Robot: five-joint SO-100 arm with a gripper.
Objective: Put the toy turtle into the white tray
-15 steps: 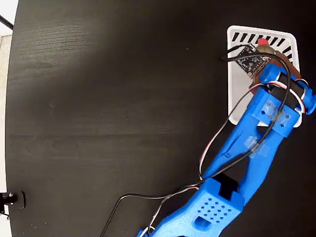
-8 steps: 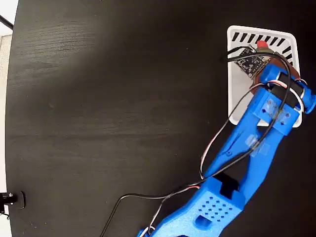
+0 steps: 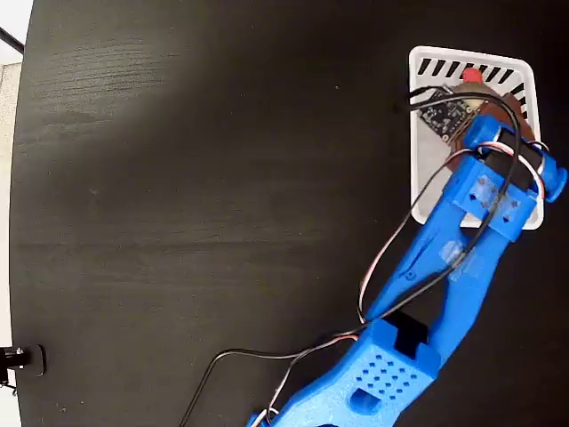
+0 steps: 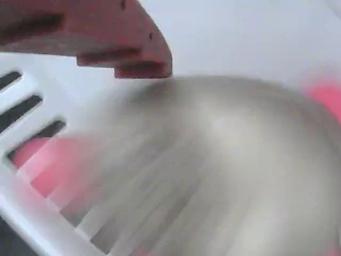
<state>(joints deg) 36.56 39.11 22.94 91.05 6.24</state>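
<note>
The white tray (image 3: 428,171) lies at the upper right of the black table in the fixed view. My blue arm (image 3: 462,240) reaches over it, and the wrist hides part of the gripper there. The toy turtle's red head (image 3: 471,76) and some of its tan shell peek out by the slotted rim. In the wrist view the toy turtle (image 4: 224,160) fills the frame as a blurred tan dome with pink parts at both sides, lying over the tray (image 4: 240,32). One reddish-brown finger (image 4: 128,50) shows sharp at the top left, just above the dome. The other finger is out of view.
A small circuit board (image 3: 449,111) with wires rides on the wrist above the tray. Black, red and white cables (image 3: 293,356) trail along the arm to the bottom edge. A pale strip (image 3: 7,178) borders the table's left side.
The wrist has crept a little farther up over the tray. The turtle's red head now sits slightly closer to the slotted rim.
</note>
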